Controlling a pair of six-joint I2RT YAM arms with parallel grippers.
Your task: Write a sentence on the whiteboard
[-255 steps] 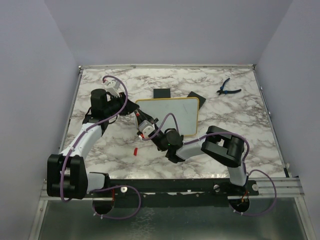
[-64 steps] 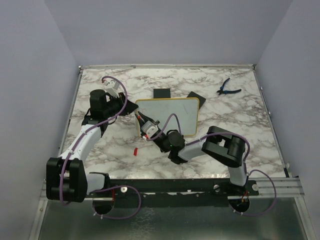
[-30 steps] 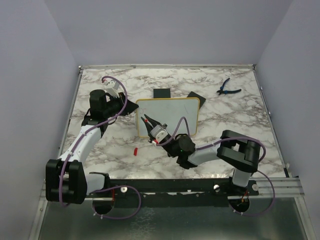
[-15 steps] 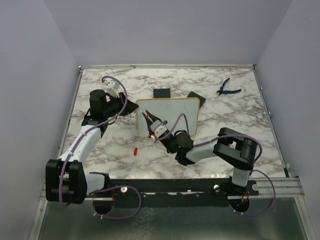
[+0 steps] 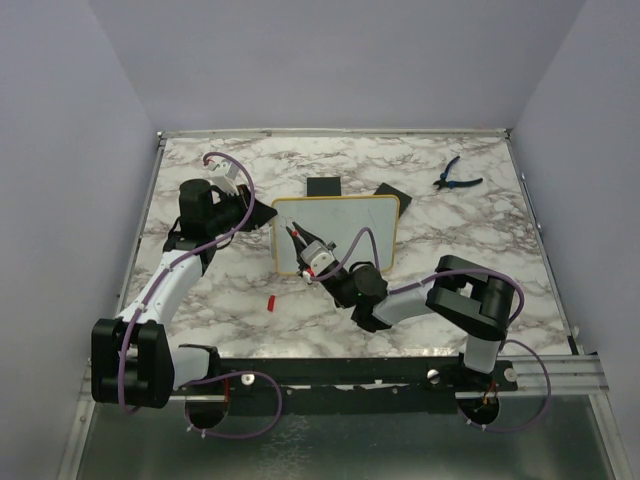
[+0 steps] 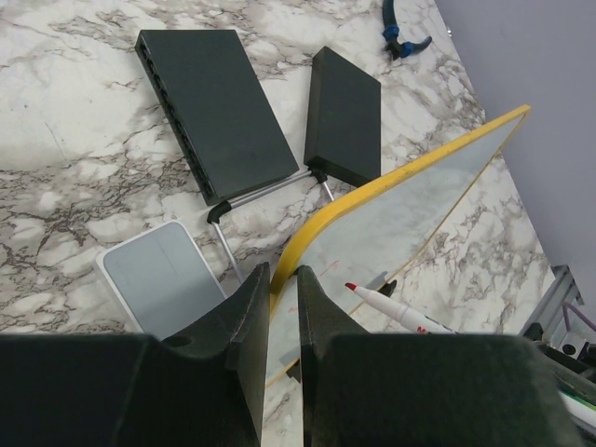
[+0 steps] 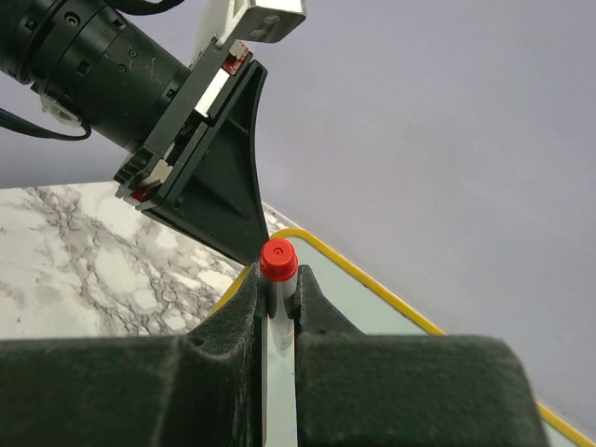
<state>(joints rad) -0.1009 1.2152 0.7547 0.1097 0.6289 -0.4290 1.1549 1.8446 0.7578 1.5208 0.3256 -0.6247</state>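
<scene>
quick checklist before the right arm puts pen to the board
1. Left gripper clamped on the whiteboard frame: ok.
2. Marker pinched in the right gripper: ok.
3. Marker uncapped, red tip pointing at the board: ok.
4. Tip touching the writing surface: cannot tell.
5. Any writing on the board: cannot tell; faint red marks show.
6. Small red piece on the table lying apart from the board: ok.
</scene>
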